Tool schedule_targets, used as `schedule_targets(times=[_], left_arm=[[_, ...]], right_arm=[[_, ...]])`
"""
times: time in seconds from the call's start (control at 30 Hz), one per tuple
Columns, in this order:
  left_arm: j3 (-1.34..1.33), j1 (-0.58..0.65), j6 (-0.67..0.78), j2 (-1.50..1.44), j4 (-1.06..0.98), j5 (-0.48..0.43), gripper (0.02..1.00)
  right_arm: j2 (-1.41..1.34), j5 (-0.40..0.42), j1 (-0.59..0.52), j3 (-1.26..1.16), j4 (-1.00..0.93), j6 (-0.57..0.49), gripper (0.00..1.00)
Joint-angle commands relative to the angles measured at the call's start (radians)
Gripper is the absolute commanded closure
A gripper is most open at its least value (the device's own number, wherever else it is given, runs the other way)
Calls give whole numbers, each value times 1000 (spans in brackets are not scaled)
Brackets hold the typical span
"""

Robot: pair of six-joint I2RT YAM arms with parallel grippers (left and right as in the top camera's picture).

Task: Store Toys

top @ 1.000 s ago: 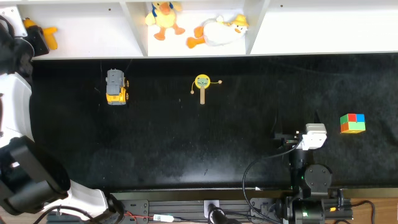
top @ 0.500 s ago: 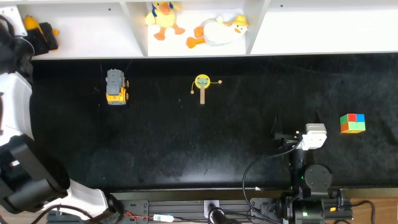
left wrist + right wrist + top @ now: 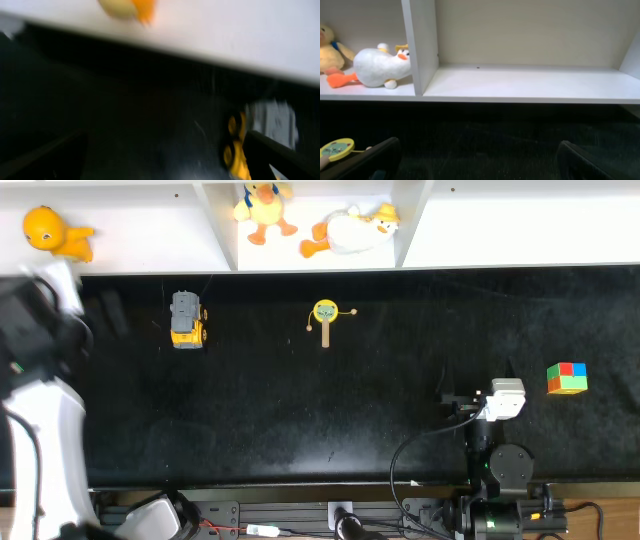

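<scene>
Black mat [image 3: 300, 410], white 3-bay shelf [image 3: 500, 225] along its far edge.

- Change over the last 1 s: the left gripper [image 3: 160, 160], which sat at the orange duck [image 3: 45, 230] in the left bay, has backed out over the mat. The duck now stands free in that bay.
- Left jaws are spread with nothing between them.
- Right gripper [image 3: 477, 162] is parked at the front right, jaws spread and empty.
- Reading: 1 more toy is stored, alongside the yellow plush duck [image 3: 265, 205] and white plush duck [image 3: 350, 228] in the middle bay.
- 3 toys remain on the mat: toy truck [image 3: 187, 318], rattle [image 3: 325, 315], colour cube [image 3: 567, 378].
- The truck lies nearest the left arm, so it is the likely next pick.
</scene>
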State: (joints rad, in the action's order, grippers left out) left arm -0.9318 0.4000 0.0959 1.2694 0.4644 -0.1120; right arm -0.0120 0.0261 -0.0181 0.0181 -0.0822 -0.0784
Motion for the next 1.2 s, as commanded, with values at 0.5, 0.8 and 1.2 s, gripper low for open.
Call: schedule_targets(times=[0.5,0.8,1.2], left_arm=[[145,-323,-109,55,-120,19,20],[145,-330,-132,219,-187,-8,80],[145,-356,-131,244,-244,-10,487]], right_arm=[[8,-7,-3,-14,5,8,5],[8,-7,-3,-14,5,8,5],[8,-7,-3,-14,5,8,7]])
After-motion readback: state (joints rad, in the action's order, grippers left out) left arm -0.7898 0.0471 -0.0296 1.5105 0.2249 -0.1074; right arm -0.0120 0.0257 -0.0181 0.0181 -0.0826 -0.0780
